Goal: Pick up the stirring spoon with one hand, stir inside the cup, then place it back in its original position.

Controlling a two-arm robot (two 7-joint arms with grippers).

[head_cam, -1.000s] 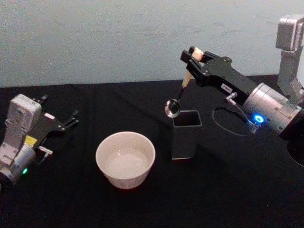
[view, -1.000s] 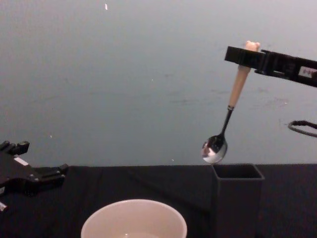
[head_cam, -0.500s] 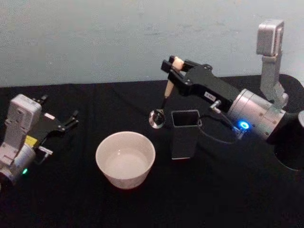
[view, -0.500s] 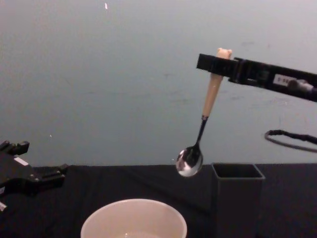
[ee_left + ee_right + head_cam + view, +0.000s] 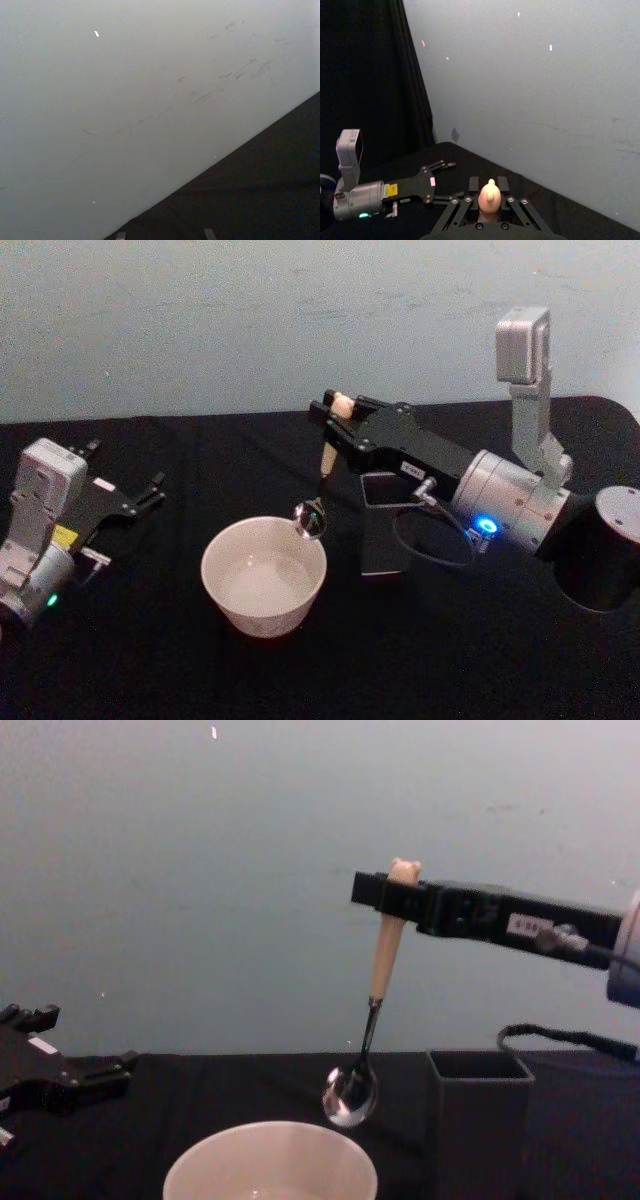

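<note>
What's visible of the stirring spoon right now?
The stirring spoon has a pale beige handle with a bear-head knob, a thin metal stem and a shiny metal bowl. The right end effector pinches it just below the knob; it hangs bowl-down, slightly tilted, over the cup's right rim, apparently not yet inside.

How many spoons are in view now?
1: the stirring spoon, gripped in the right claw, hangs above the right rim of the cup. Any inside the holder would be hidden.
</note>
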